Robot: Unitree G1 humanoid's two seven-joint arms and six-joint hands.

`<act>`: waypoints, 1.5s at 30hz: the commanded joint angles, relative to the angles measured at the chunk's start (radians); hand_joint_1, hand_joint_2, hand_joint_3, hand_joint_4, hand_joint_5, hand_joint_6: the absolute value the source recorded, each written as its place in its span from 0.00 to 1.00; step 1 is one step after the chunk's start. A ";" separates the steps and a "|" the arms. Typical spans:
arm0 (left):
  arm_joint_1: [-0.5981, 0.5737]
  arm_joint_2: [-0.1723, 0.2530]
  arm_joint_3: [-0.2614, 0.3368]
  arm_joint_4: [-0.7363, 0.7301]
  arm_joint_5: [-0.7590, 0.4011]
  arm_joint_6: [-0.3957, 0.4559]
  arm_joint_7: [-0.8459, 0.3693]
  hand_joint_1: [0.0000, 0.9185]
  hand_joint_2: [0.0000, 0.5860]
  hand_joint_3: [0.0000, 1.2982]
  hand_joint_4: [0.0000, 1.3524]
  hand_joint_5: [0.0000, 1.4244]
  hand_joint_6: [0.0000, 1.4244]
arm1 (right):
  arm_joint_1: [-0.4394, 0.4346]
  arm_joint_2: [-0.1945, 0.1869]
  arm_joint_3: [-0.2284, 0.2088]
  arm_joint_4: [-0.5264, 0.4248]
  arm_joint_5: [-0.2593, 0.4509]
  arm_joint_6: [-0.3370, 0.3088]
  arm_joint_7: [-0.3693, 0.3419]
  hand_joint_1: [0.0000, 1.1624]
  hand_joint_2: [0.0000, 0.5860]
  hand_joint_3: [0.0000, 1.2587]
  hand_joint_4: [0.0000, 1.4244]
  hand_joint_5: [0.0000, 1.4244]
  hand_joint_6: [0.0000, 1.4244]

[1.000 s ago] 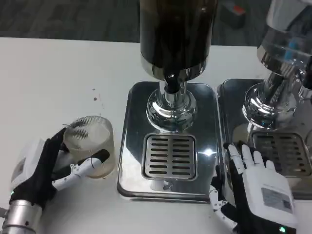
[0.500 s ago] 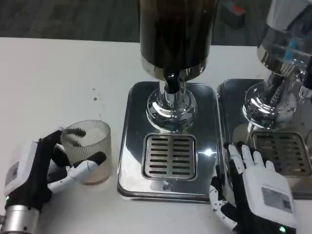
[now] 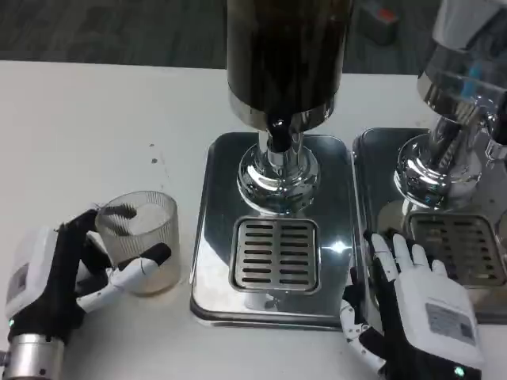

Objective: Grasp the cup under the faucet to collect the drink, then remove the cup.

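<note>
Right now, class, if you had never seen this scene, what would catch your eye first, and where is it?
The tall drink dispenser with its dark tank stands at the top centre, over a shiny steel drip tray with a slotted grate. To the left of the tray, the left hand grips a clear ribbed cup standing on the white table. The right hand rests at the tray's right edge, holding nothing.

Bright, even overhead light; white table [image 3: 87, 119] near blown out w/ little texture. Strong glare on chrome tray [image 3: 207, 237], esp. a hot spot right of the grille [image 3: 275, 255], plus reflections on the dispenser base [image 3: 279, 178]. Shadows soft, short. Overall pic slightly soft, low-res; second dispenser [image 3: 463, 87] top right blurred, smeared highlights. Dark tank [image 3: 285, 47] loses detail.
</note>
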 commanded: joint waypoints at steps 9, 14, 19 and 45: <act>-0.059 0.035 -0.050 -0.037 0.174 -0.093 0.156 0.63 0.09 0.60 0.65 0.74 0.73 | -0.016 0.001 -0.001 -0.003 -0.020 0.004 -0.019 0.33 0.95 0.06 0.00 0.00 0.00; -0.099 0.025 -0.069 -0.021 0.200 -0.101 0.175 0.64 0.08 0.60 0.65 0.73 0.72 | -0.015 0.006 -0.002 -0.003 -0.020 0.009 -0.025 0.34 0.93 0.05 0.00 0.00 0.00; -0.150 0.009 -0.111 -0.005 0.224 -0.099 0.182 0.64 0.08 0.60 0.65 0.73 0.73 | -0.013 0.009 -0.002 -0.005 -0.022 0.015 -0.032 0.35 0.93 0.05 0.00 0.00 0.00; -0.376 -0.101 -0.333 0.235 0.359 -0.039 0.310 0.64 0.06 0.58 0.63 0.71 0.70 | 0.013 0.048 -0.002 -0.021 -0.037 0.039 -0.078 0.35 0.94 0.03 0.00 0.00 0.00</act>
